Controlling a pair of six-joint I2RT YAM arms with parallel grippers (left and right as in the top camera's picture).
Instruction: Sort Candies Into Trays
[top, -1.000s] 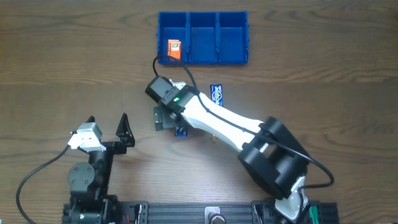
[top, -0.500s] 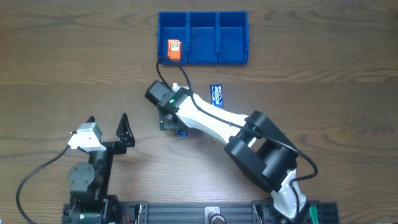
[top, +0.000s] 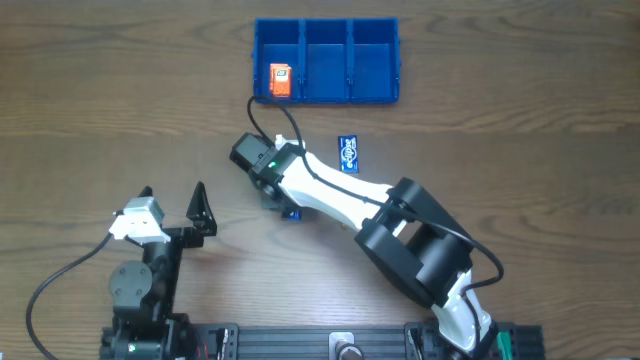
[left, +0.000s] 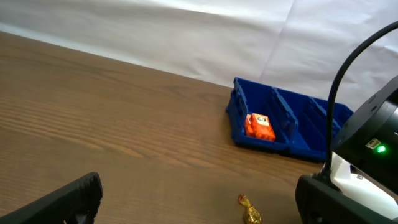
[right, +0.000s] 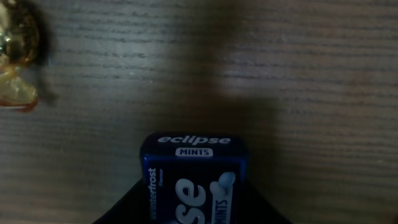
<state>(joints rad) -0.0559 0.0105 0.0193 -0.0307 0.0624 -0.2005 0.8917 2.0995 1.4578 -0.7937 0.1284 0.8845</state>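
Observation:
A blue tray (top: 326, 97) with three compartments stands at the far side of the table, and an orange candy (top: 281, 80) lies in its left one. My right gripper (top: 273, 189) is down at the table near the middle. In the right wrist view its jaws hug both sides of a dark blue mint box (right: 193, 177), so my right gripper (right: 193, 208) is shut on it. A gold-wrapped candy (right: 15, 53) lies close by on the wood. Another blue mint box (top: 348, 153) lies below the tray. My left gripper (top: 173, 203) rests open near its base.
In the left wrist view the tray (left: 283, 134) with the orange candy (left: 260, 126) lies ahead, the gold candy (left: 250, 213) is nearer, and the right arm (left: 370, 146) stands close on one side. Bare wood lies left and right of the arms.
The right arm's elbow has swung left and its wrist has shifted slightly down over the mint box. The left arm has kept still.

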